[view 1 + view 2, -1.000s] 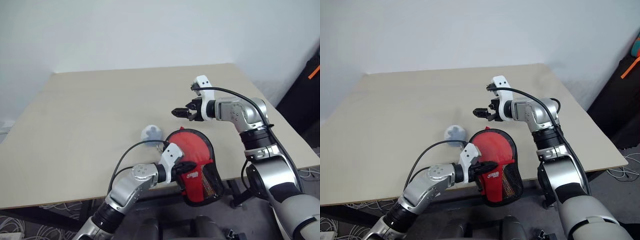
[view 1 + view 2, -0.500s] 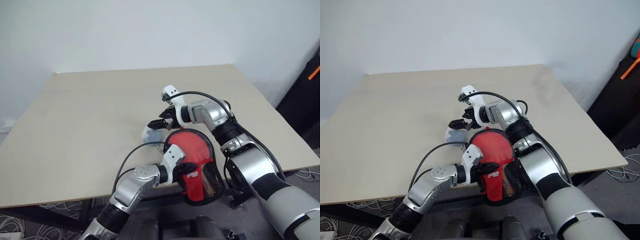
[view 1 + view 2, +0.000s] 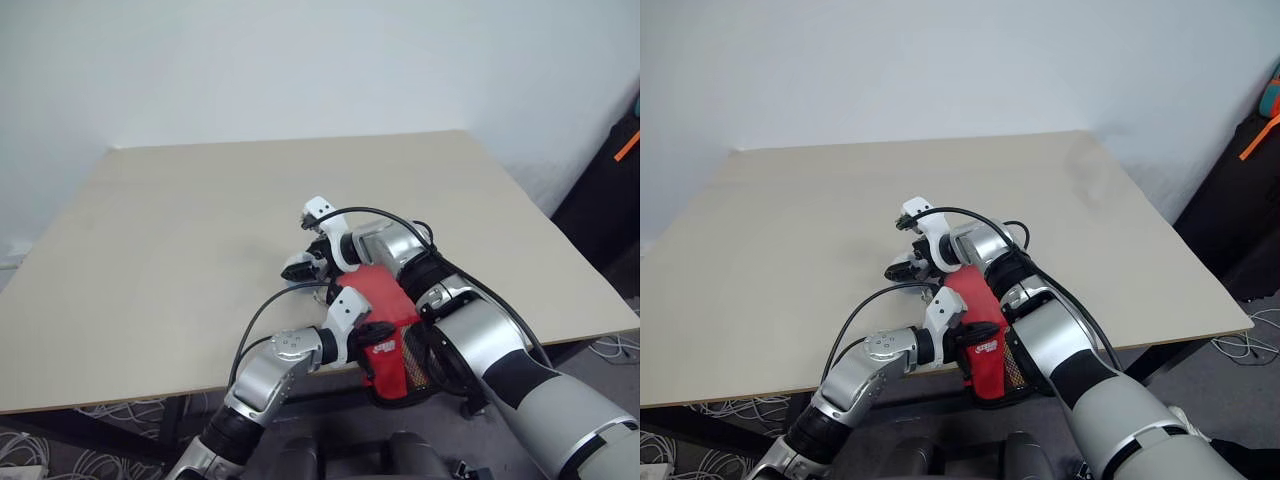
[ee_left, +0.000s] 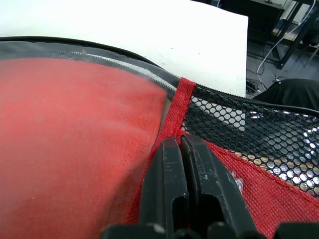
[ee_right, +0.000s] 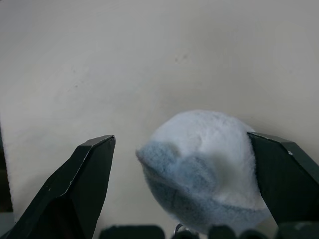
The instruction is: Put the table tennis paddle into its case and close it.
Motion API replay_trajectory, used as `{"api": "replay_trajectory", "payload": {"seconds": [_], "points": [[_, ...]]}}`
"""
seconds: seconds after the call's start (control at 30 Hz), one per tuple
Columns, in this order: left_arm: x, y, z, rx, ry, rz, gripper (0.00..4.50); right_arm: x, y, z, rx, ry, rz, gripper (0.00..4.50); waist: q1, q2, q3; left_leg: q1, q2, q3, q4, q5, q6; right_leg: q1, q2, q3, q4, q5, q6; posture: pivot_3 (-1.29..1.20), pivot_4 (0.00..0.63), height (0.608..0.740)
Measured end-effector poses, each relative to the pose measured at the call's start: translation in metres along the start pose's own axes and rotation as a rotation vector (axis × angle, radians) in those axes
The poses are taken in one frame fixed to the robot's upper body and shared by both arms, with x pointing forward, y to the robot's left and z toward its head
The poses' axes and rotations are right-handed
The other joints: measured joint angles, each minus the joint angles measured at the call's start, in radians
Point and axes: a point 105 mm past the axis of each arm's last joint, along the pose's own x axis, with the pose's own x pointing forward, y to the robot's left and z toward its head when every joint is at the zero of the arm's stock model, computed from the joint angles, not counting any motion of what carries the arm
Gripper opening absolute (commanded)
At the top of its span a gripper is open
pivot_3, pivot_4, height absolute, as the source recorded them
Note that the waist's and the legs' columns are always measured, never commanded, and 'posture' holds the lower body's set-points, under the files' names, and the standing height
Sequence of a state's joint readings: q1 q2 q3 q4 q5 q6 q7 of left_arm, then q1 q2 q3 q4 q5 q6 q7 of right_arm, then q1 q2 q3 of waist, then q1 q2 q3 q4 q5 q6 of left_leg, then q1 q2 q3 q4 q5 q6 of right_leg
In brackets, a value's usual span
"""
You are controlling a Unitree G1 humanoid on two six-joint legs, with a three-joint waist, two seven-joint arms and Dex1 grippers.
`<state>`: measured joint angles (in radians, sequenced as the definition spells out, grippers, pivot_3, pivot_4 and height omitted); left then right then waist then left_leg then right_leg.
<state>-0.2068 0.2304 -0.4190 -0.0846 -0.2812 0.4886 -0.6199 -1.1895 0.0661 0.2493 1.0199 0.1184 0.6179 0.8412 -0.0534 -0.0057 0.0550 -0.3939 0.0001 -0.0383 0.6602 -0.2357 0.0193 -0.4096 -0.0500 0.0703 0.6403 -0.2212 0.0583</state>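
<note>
The case (image 3: 422, 368) lies at the table's front edge, its black mesh half hanging past it. The red face of the table tennis paddle (image 3: 380, 300) shows inside it, under the clear plastic half (image 4: 70, 139); the handle is hidden. My left gripper (image 4: 180, 142) is shut on the case's red trim strip beside the mesh (image 4: 249, 124). Just beyond the case, my right gripper (image 3: 297, 268) stands open, low over the table. Its fingers straddle the small white and grey-blue plush ball (image 5: 199, 164), which lies close to one finger (image 5: 284, 174).
The beige table (image 3: 170, 220) stretches wide to the left and back of the arms. Its front edge runs just under the case. A dark object with an orange strap (image 3: 620, 160) stands off the table at the far right.
My right arm has swung left and down from over the table's right side, and its open gripper now straddles the plush ball. The left gripper and the case have stayed put.
</note>
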Motion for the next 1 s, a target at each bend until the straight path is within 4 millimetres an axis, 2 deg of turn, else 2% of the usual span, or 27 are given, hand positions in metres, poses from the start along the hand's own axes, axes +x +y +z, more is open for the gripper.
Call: {"api": "replay_trajectory", "payload": {"seconds": [0.07, 0.27, 0.47, 0.67, 1.0], "points": [[0.001, 0.0, 0.0, 0.003, 0.0, 0.0, 0.0, 0.001, -0.002, -0.002, 0.008, -0.003, -0.013, 3.93, 0.0, 0.0, 0.0, 0.0, 0.0, 0.0, 0.0, 0.0, 0.0, 0.0, 0.0, 0.0, 0.0, 0.0, 0.0, 0.0, 0.0, 0.74], [0.003, 0.001, 0.001, 0.018, 0.004, 0.005, 0.0, 0.003, -0.009, -0.008, -0.007, 0.01, -0.053, 1.79, 0.0, 0.0, 0.0, 0.0, 0.0, 0.0, 0.0, 0.0, 0.0, 0.0, 0.0, 0.0, 0.0, 0.0, 0.0, 0.0, 0.0, 0.74], [0.01, 0.005, 0.003, 0.022, 0.002, 0.012, 0.0, 0.004, -0.007, -0.008, -0.056, 0.034, -0.051, 0.04, 0.0, 0.0, -0.001, 0.0, 0.0, 0.0, 0.001, 0.0, 0.0, 0.001, 0.0, 0.0, 0.0, 0.0, 0.0, 0.0, 0.0, 0.74], [0.018, 0.009, 0.005, 0.054, 0.004, 0.02, 0.0, 0.005, -0.006, -0.009, -0.062, 0.04, -0.047, 0.01, 0.0, 0.0, -0.002, 0.001, 0.0, 0.0, 0.002, 0.0, 0.0, 0.001, 0.0, 0.0, 0.001, 0.0, 0.0, 0.0, 0.0, 0.74], [0.019, 0.009, 0.005, 0.072, 0.008, 0.024, 0.0, 0.003, -0.008, -0.006, -0.037, 0.025, -0.056, 0.01, 0.0, 0.0, -0.002, 0.001, 0.0, -0.001, 0.002, 0.001, 0.0, 0.002, 0.0, 0.0, 0.002, 0.0, 0.0, 0.0, 0.0, 0.74]]}}
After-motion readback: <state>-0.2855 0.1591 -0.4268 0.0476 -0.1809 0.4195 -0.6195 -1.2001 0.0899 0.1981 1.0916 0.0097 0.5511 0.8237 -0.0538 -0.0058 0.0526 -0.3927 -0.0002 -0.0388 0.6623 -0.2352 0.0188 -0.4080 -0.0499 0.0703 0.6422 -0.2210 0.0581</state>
